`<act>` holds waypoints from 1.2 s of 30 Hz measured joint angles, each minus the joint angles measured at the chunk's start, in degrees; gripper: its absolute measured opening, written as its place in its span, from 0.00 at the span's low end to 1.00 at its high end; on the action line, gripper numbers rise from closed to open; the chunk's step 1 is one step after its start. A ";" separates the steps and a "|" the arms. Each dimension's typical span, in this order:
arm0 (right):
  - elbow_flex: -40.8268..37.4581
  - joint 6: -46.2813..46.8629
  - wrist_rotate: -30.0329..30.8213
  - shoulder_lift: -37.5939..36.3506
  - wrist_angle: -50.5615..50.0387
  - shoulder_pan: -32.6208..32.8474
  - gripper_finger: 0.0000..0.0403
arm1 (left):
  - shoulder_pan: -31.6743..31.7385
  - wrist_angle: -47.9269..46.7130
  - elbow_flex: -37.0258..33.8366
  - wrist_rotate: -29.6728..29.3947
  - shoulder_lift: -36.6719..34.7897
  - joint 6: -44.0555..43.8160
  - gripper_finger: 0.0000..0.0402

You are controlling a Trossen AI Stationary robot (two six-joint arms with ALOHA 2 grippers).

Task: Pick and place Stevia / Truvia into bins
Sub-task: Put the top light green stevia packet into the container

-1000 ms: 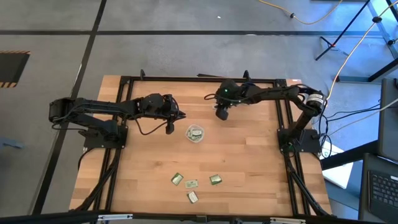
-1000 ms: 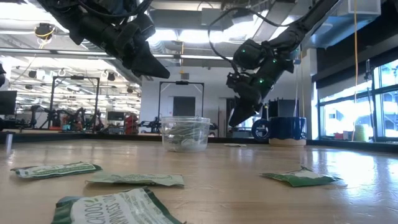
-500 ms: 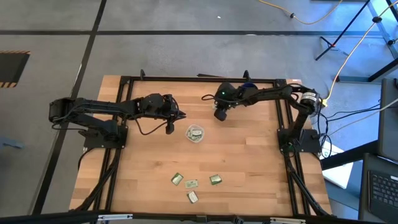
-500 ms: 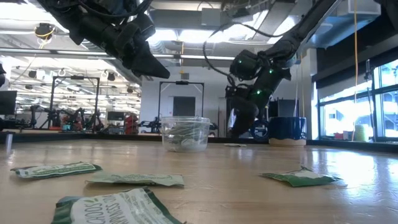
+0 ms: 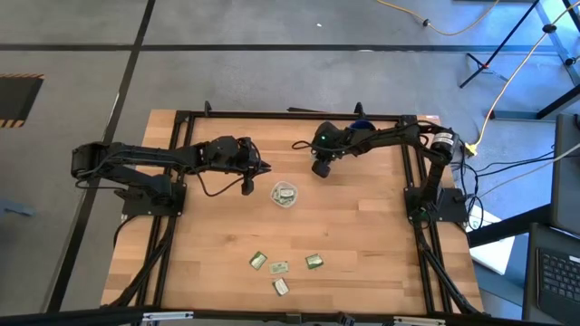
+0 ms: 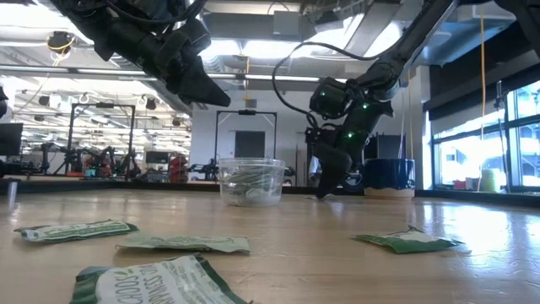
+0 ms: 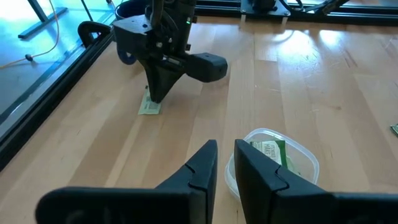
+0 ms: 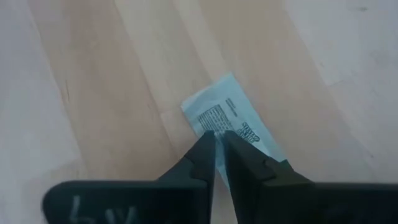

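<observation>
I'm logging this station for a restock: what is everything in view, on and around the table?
table: one, light wood, black rails along its sides.
clear cup: one, see-through, mid-table.
sachets in cup: number unclear, green and white.
loose sachets: four, green and white, flat near the table's front edge.
single sachet: one, pale, flat at the far side.
blue mug: one, dark blue, far edge.
left end effector: dark, raised beside the clear cup, fingers narrowly parted, empty.
right end effector: dark, tip down on the single sachet.
</observation>
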 joint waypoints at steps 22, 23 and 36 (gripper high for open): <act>-0.04 0.00 3.18 -7.71 -1.40 7.22 0.00 | -0.09 0.00 0.00 0.27 0.00 2.29 0.13; -0.04 -0.07 3.39 -8.78 -1.05 8.20 0.00 | -0.09 0.00 0.00 0.26 0.00 2.52 0.13; -0.09 1.60 10.01 -10.83 -1.40 7.58 0.05 | -0.08 -0.01 0.00 0.39 0.00 1.99 0.13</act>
